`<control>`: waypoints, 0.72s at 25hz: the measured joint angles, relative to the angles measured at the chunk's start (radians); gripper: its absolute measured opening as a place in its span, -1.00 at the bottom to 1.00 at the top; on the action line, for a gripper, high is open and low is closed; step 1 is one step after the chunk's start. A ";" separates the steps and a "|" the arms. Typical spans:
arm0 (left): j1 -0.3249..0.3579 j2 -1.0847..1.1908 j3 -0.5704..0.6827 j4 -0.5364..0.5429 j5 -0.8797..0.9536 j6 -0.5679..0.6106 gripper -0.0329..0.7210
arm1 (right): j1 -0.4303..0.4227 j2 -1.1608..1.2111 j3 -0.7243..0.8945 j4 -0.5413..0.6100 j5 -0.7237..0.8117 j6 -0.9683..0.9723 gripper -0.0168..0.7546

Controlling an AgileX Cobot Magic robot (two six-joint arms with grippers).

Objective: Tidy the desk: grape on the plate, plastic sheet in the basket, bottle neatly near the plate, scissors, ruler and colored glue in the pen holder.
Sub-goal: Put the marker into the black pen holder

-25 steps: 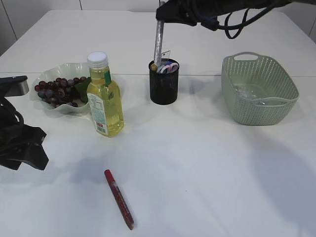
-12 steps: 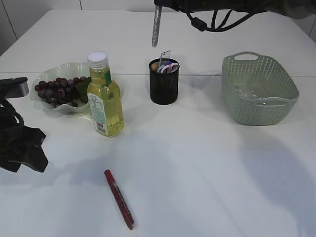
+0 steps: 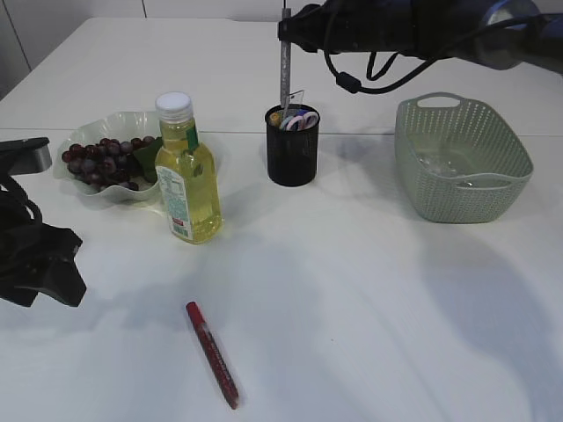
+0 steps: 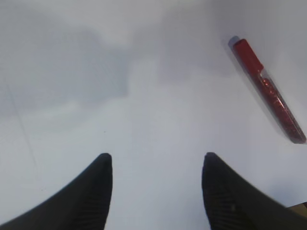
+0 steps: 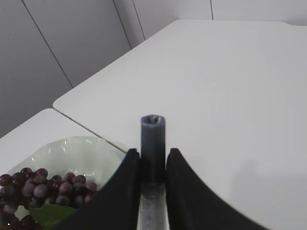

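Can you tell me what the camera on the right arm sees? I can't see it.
Two black fingers pinch a thin gray stick, probably glue, pointing up the middle of the picture. Behind it lies a white table, and a pale plate of dark grapes sits bottom left.

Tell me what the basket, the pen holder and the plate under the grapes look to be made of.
Basket: looks like moulded plastic, matte sage green, going by its regular perforated walls and cut-out handle. Pen holder: probably metal mesh, matte black; the fine grid wall suggests it, though plastic is possible. Plate: pale green with a wavy rim and a slight sheen, so glazed ceramic or glossy plastic; the pictures leave that open.
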 joint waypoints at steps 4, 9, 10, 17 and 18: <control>0.000 0.000 0.000 0.000 0.000 0.000 0.24 | 0.000 0.026 0.000 -0.007 -0.001 -0.004 -0.60; 0.000 0.000 0.000 0.000 0.000 0.000 0.24 | 0.000 0.029 -0.002 -0.014 0.004 -0.006 -0.49; 0.000 0.000 0.000 0.000 0.000 0.000 0.24 | 0.000 0.029 -0.002 -0.014 0.013 -0.006 -0.41; 0.000 0.000 0.000 0.000 0.000 0.000 0.24 | 0.000 0.022 -0.002 -0.037 0.069 0.032 0.00; 0.000 0.000 0.000 0.000 0.000 0.000 0.24 | 0.000 0.016 -0.002 -0.068 0.069 0.072 0.01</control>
